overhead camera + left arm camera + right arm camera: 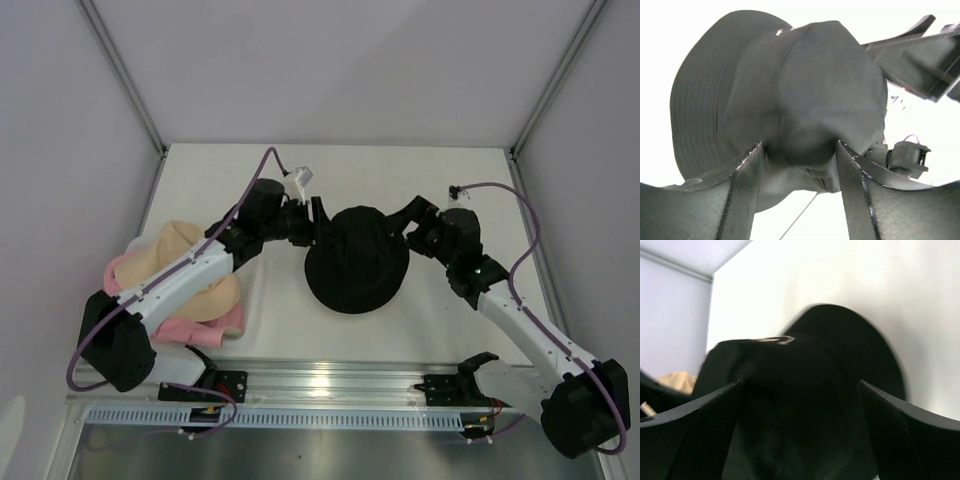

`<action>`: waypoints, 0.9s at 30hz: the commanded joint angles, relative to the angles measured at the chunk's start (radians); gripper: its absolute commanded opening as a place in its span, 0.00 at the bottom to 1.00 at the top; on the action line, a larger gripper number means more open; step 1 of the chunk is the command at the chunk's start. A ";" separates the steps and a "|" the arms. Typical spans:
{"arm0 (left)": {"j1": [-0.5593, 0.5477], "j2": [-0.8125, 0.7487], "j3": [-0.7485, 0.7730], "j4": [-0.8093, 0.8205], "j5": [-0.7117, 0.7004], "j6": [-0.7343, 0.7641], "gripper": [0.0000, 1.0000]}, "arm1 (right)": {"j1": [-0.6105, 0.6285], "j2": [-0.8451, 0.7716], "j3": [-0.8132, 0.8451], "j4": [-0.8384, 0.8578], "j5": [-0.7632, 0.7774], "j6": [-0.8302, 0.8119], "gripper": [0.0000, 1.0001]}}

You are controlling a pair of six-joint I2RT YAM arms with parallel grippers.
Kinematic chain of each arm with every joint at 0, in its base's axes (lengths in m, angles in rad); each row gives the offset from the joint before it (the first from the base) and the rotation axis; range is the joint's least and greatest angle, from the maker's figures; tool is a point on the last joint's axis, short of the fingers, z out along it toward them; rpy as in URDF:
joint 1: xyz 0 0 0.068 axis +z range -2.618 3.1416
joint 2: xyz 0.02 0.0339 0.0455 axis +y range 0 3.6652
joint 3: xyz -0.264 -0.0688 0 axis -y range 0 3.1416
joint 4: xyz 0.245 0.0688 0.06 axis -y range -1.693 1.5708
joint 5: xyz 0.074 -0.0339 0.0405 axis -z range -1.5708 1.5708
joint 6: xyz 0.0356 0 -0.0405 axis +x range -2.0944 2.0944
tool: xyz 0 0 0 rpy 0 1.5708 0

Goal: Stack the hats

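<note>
The black hat (355, 265) is above the middle of the table between both grippers. My left gripper (318, 228) grips its left side; in the left wrist view the crown (805, 85) bulges between the gripper's (797, 145) fingers and the brim hangs above the table. My right gripper (410, 225) is at the hat's right side, jaws wide apart around the dark fabric (840, 350) in the right wrist view (800, 382). The beige hat (175, 250) lies on top of two pink hats (215, 330) at the left, partly hidden by my left arm.
A metal rail (330, 385) runs along the table's near edge. Pale walls close in the table at left, right and back. Purple cables (255, 175) loop above both arms. The beige hat shows at the left edge of the right wrist view (677, 380).
</note>
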 commanded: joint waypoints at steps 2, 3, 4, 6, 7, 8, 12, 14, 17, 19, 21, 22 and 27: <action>-0.018 -0.099 -0.106 -0.058 -0.136 0.006 0.70 | -0.042 -0.047 0.008 -0.126 0.047 -0.068 1.00; -0.016 -0.139 -0.106 -0.071 -0.147 0.013 0.75 | -0.071 -0.050 0.025 -0.137 0.034 -0.085 1.00; -0.015 -0.155 -0.099 -0.111 -0.155 0.028 0.80 | -0.091 -0.053 0.043 -0.143 -0.014 -0.104 1.00; -0.012 -0.187 -0.059 -0.169 -0.213 0.035 0.86 | -0.160 -0.061 0.093 -0.165 -0.097 -0.140 0.99; -0.007 -0.192 -0.048 -0.226 -0.233 0.030 0.88 | -0.185 -0.064 0.105 -0.174 -0.127 -0.141 0.99; 0.008 -0.198 -0.041 -0.251 -0.247 0.023 0.88 | -0.209 -0.069 0.122 -0.189 -0.140 -0.137 1.00; 0.074 -0.219 -0.089 -0.302 -0.311 -0.056 0.87 | -0.288 -0.078 0.073 -0.160 -0.171 -0.134 0.99; 0.117 -0.210 -0.112 -0.277 -0.300 -0.111 0.86 | -0.296 -0.066 0.030 -0.076 -0.206 -0.129 1.00; 0.132 -0.150 -0.122 -0.228 -0.285 -0.148 0.83 | -0.296 0.005 -0.030 0.025 -0.269 -0.122 0.99; 0.132 -0.107 -0.085 -0.208 -0.280 -0.148 0.81 | -0.294 0.060 -0.033 0.039 -0.316 -0.120 1.00; 0.132 -0.034 -0.048 -0.202 -0.279 -0.143 0.79 | -0.282 0.134 -0.028 0.082 -0.327 -0.129 0.98; 0.132 -0.009 -0.022 -0.200 -0.276 -0.142 0.77 | -0.271 0.175 -0.028 0.090 -0.306 -0.135 0.97; 0.126 0.117 0.029 -0.181 -0.264 -0.139 0.73 | -0.188 0.272 -0.027 0.115 -0.235 -0.161 0.97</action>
